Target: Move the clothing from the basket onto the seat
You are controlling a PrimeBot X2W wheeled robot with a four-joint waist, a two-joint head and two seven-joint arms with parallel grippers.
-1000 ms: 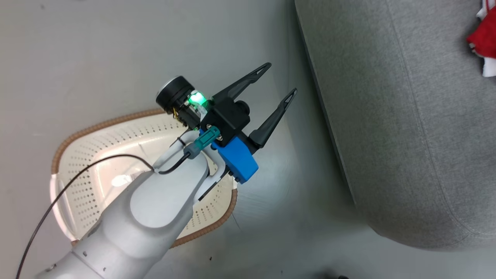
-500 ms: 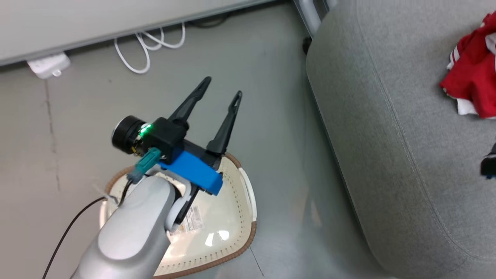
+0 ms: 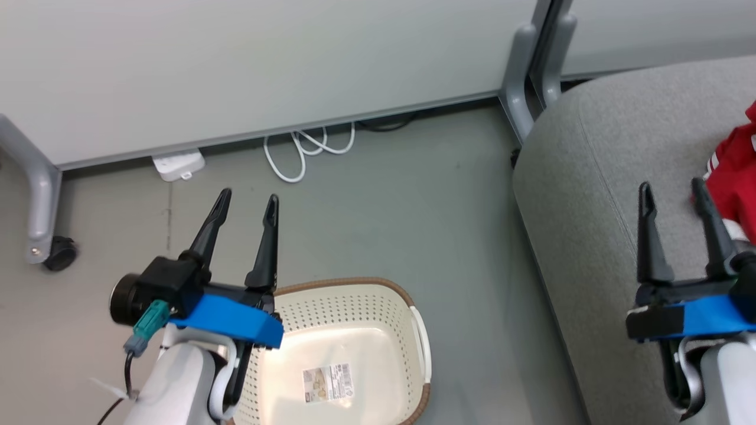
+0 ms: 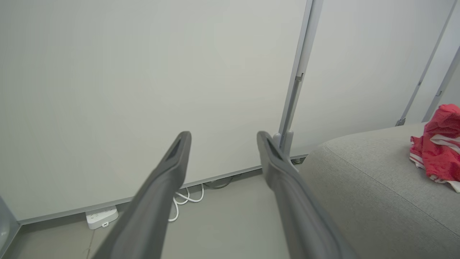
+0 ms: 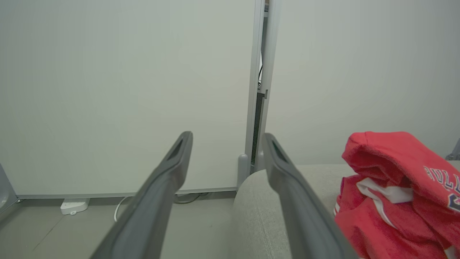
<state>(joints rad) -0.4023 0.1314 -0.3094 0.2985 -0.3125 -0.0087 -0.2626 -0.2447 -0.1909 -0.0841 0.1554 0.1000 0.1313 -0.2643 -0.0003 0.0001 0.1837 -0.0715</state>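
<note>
The left claw [image 3: 248, 196] is hovering by the laundry basket [image 3: 348, 283] and the right claw [image 3: 671, 184] over the seat [image 3: 585, 189], both spread apart and holding nothing. The red clothing [image 3: 735, 177] is lying bunched on the seat beside the right claw. Soft, light and floppy by the look, it is inviting a pinch on a raised fold.

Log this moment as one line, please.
left tool: open, empty | right tool: open, empty | cream perforated plastic basket: no clothing seen inside | red white-striped fabric clothing: on grey upholstered seat
</note>
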